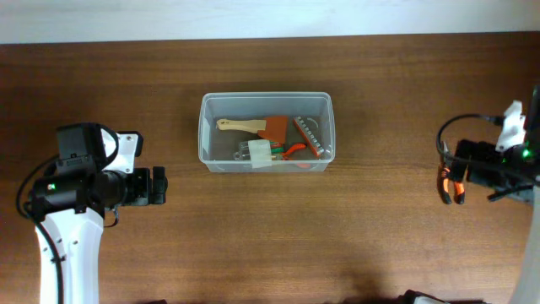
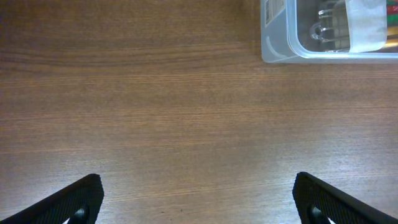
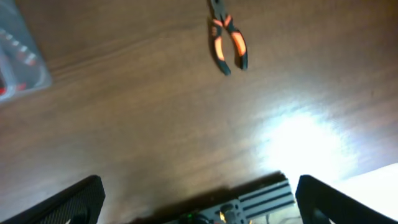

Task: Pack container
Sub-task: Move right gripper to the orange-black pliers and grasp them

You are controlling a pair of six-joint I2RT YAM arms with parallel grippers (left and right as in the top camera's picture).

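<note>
Container [image 1: 203, 135] holds, seemingly, a brush [image 1: 240, 125].

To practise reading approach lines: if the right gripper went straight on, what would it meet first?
Probably the bare table top; the orange-handled pliers lie off the right gripper's line; depth is unclear.

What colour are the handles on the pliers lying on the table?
Orange with black trim on the pliers; it shows clearest in the right wrist view.

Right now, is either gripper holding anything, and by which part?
Nothing: left gripper and right gripper are open and empty; the pliers lie loose on the table.
</note>
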